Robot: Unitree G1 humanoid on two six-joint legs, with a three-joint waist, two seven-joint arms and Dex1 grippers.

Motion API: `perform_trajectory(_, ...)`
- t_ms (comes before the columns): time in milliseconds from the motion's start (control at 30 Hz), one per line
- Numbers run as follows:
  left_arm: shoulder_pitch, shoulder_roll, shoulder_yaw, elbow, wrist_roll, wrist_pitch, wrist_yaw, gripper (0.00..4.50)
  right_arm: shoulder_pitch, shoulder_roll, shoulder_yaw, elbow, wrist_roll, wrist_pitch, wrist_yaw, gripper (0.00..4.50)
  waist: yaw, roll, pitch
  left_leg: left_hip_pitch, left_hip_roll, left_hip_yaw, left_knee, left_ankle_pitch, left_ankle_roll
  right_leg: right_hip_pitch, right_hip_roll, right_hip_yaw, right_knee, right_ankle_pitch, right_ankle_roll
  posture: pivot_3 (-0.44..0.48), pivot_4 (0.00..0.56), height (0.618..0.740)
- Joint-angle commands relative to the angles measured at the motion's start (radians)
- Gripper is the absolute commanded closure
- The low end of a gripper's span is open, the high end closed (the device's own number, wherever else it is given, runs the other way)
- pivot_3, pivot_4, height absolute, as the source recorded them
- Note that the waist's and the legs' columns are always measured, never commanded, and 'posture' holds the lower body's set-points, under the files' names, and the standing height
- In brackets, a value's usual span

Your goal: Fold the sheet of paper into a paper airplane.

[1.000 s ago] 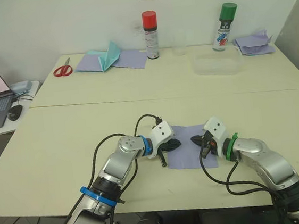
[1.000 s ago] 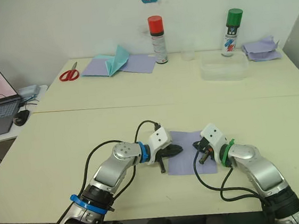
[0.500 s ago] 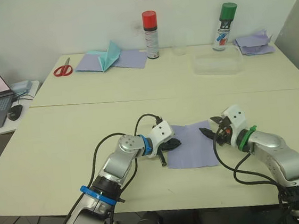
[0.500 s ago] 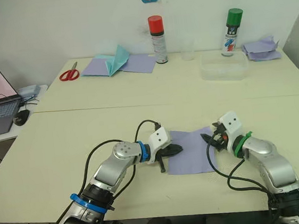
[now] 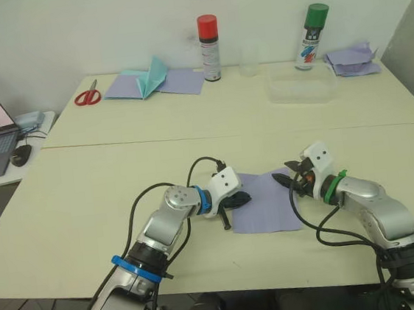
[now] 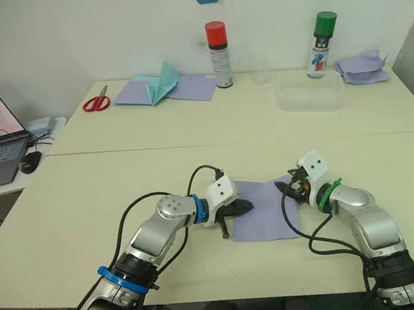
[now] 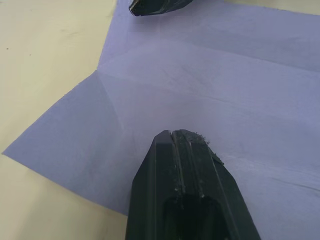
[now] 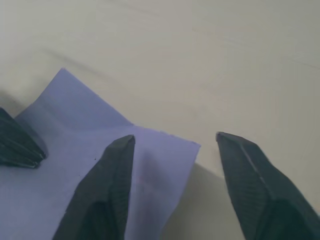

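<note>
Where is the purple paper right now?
The purple paper lies flat on the near table, between the two end effectors: the left end effector rests on its left edge, the right end effector at its far right corner.

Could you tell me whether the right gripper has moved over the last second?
Yes. The right gripper has moved from the sheet's near right part to its far right corner.

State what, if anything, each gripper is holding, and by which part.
Nothing is gripped. The left gripper, fingers shut, presses on the sheet of paper; the right gripper is open at its far right corner.
</note>
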Motion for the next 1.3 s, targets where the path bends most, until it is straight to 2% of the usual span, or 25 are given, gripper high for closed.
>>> perform_trajectory(33,0.023,0.016,-0.057,0.072,0.071,0.016,0.014,4.50,-0.014,-0.027,0.023,-0.005,-0.051,-0.117,0.039,3.19,0.000,0.000,0.000,0.000,0.000,0.000,0.000,0.000,0.000,0.000,0.000,0.000,0.000,0.000,0.000,0.000,0.150,0.740)
perform_trajectory(133,0.023,0.014,-0.054,0.074,0.069,0.016,0.015,4.50,-0.011,-0.035,0.042,0.002,-0.082,-0.185,0.060,4.38,0.000,0.000,0.000,0.000,0.000,0.000,0.000,0.000,0.000,0.000,0.000,0.000,0.000,-0.001,0.001,0.000,0.150,0.740)
perform_trajectory(167,0.023,0.014,-0.053,0.074,0.068,0.016,0.015,4.50,-0.009,-0.036,0.049,0.002,-0.093,-0.208,0.065,4.45,0.000,0.000,0.000,0.000,0.000,0.000,0.000,0.000,0.000,0.000,0.000,0.000,0.000,-0.001,0.001,0.000,0.150,0.740)
perform_trajectory(367,0.022,0.013,-0.053,0.076,0.069,0.012,0.017,4.50,0.004,-0.039,0.111,-0.007,-0.148,-0.281,0.109,4.45,0.000,0.000,0.000,0.000,0.000,0.000,0.000,0.000,0.000,0.000,0.000,0.000,0.000,-0.001,0.001,0.000,0.150,0.740)
perform_trajectory(1000,0.029,0.029,-0.046,0.069,0.070,0.016,0.018,4.50,0.039,-0.058,0.143,-0.033,-0.133,-0.173,0.208,4.45,0.000,0.000,0.000,0.000,0.000,0.000,0.000,0.000,0.000,0.000,0.000,0.000,0.000,-0.002,0.004,0.000,0.150,0.740)
perform_trajectory(1200,0.022,0.026,-0.036,0.069,0.068,0.006,0.026,4.50,0.019,-0.041,0.154,0.007,-0.177,-0.178,0.169,4.45,0.000,0.000,0.000,0.000,0.000,0.000,0.000,0.000,0.000,0.000,0.000,0.000,-0.001,-0.002,0.004,0.000,0.150,0.740)
perform_trajectory(1300,-0.003,-0.001,0.019,0.049,0.010,0.027,0.026,4.50,0.011,-0.036,0.158,0.028,-0.185,-0.181,0.155,4.45,0.000,0.000,0.000,0.000,0.000,0.000,0.000,0.000,0.000,0.000,0.000,0.000,-0.001,-0.002,0.004,0.000,0.150,0.740)
